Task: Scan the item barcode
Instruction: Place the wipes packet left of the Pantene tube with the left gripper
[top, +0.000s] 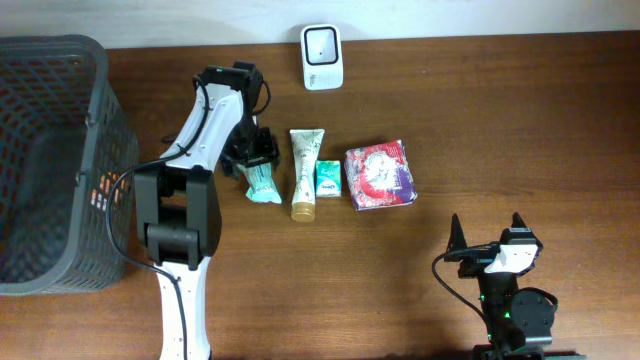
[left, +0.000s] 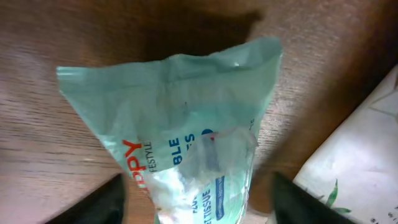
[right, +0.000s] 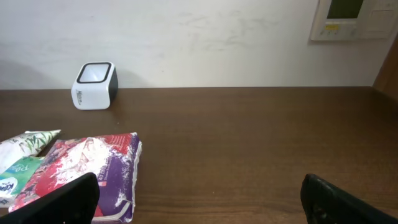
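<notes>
Teal packet (left: 186, 137) fills the left wrist view: thin crinkled plastic film, glossy, crimped flat along its top seam, lying on the table (top: 520, 120), which is brown wood grain. Print readable on the film: red "ppy", small "FESTYLE", blue "BLE", and "TISSUE" lower down; the rest is cut off or blurred.

Left gripper (left: 199, 205): jaws spread, one dark finger on either side of the packet's lower end. A strip of wood shows between the right-hand finger and the film, so nothing is pinched. The other finger sits just beside the film; contact cannot be told.

Right gripper (top: 487, 235): fingers wide apart, released, nothing between them, raised at the near edge and well apart from the goods.

Count from overhead:
- 4 goods in one row: teal packet at the left end, then a cream tube (top: 305, 172) with a gold cap, a small green pack (top: 328, 179), and a soft red and purple pack (top: 380, 176) with a floral print. Their lettering is too small to read.
- 1 scanner (top: 322, 57): white rounded box with a dark square window, at the far edge against the wall, apart from the row.
- 1 basket (top: 100, 60): dark grey mesh, at the left end of the table.
- 2 arms.
</notes>
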